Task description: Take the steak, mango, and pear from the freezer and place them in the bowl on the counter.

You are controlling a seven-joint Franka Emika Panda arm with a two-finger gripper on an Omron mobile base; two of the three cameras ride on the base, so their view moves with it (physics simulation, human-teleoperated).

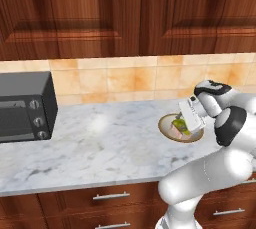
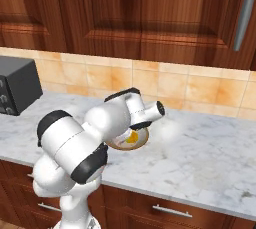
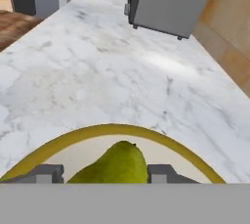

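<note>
The tan bowl (image 1: 165, 122) with its brown rim stands on the marble counter (image 1: 100, 143) near the tiled wall. My gripper (image 3: 105, 174) hangs just over the bowl (image 3: 112, 129), its fingertips (image 3: 46, 173) open on either side of the yellow-green pear (image 3: 114, 164). From the left base view the pear (image 1: 179, 123) sits low in the bowl under my hand, beside the pinkish steak (image 1: 175, 132). In the right base view the orange-yellow mango (image 2: 132, 138) lies in the bowl (image 2: 143, 140), partly behind my arm. The freezer's inside is out of view.
A dark microwave (image 1: 25, 105) stands on the counter's left end. Wooden wall cabinets hang above the tiles. Brown drawers with metal handles (image 1: 111, 196) run below the counter edge. A long grey rod handle (image 2: 243, 15) shows at the upper right.
</note>
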